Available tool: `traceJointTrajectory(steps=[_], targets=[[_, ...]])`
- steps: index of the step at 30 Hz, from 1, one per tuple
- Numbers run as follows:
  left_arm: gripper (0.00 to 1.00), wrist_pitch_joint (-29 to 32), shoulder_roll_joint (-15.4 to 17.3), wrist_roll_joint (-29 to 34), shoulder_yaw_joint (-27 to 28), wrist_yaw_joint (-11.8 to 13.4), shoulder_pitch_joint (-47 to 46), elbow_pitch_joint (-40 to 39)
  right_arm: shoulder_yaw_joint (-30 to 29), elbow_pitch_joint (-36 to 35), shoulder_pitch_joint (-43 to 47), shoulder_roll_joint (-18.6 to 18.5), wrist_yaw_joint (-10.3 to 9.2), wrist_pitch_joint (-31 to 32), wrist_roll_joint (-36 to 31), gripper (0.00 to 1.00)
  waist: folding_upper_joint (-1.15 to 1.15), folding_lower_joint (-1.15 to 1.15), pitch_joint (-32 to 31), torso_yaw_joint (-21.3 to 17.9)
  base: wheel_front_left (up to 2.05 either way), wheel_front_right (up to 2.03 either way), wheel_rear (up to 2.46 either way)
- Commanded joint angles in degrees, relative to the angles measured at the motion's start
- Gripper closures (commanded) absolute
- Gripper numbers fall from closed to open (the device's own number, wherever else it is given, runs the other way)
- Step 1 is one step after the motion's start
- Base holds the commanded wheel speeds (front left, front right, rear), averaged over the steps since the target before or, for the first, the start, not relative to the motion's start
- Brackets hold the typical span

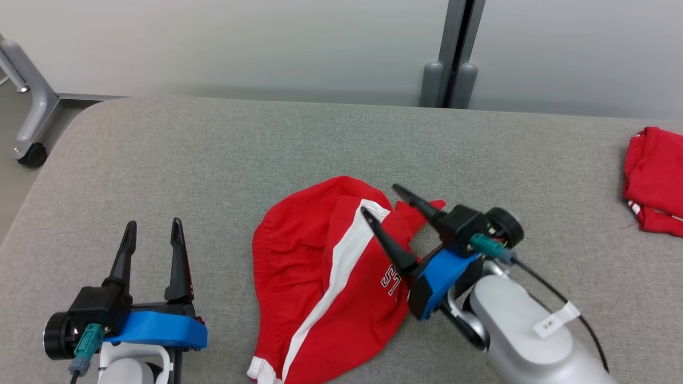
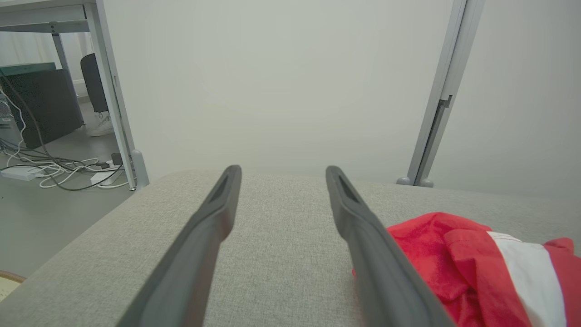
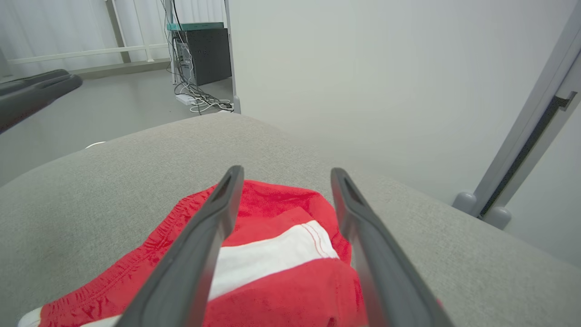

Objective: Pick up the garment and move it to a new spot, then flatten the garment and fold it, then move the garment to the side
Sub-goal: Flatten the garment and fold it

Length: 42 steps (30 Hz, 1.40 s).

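Note:
The garment (image 1: 320, 277) is a pair of red shorts with a white stripe and white lettering, lying crumpled on the grey padded table (image 1: 213, 154). My right gripper (image 1: 381, 200) hovers just over its right part, open, with nothing between the fingers. In the right wrist view the garment (image 3: 281, 254) lies under and between the open fingers of that gripper (image 3: 283, 175). My left gripper (image 1: 153, 226) stands open to the left of the garment, apart from it. In the left wrist view the garment (image 2: 476, 268) lies to the right of the open left gripper (image 2: 281, 175).
A second red garment (image 1: 653, 178) lies folded at the table's right edge. Behind the table stand a pale wall and a grey post (image 1: 453, 53). A wheeled frame leg (image 1: 32, 112) stands on the floor at the left.

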Motion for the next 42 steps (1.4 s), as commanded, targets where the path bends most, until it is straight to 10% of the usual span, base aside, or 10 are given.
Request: traceJointTrajectory(steps=[1, 23, 26, 42], targets=[[0.0, -0.25, -0.1, 0.37, 0.1, -0.19, -0.14, -0.22, -0.71, 0.41, -1.38, -0.2, 0.01, 0.25, -0.49, 0.0, 0.0, 0.0, 0.15, 0.21, 0.0, 0.0, 0.0], [0.0, -0.25, -1.2, -0.48, -1.71, -0.71, -3.49, 0.86, 5.22, 21.32, -10.01, 0.96, 0.01, 13.73, 3.1, 0.0, 0.0, 0.0, 3.95, 5.54, 0.0, 0.0, 0.0], [0.0, -0.25, -1.3, -0.48, -1.51, -0.71, -3.15, 0.97, 6.61, 22.1, -10.4, 0.99, 0.01, 11.72, 5.0, 1.0, 0.0, 0.0, 3.73, 5.58, 0.0, 0.0, 0.0], [0.0, -0.25, -1.4, 0.06, 0.16, -0.29, 0.02, 0.88, 2.99, 19.75, -8.83, -1.83, 0.01, -0.82, 7.04, 1.0, 0.0, 0.0, 0.27, -0.68, 0.0, 0.0, 0.0]])
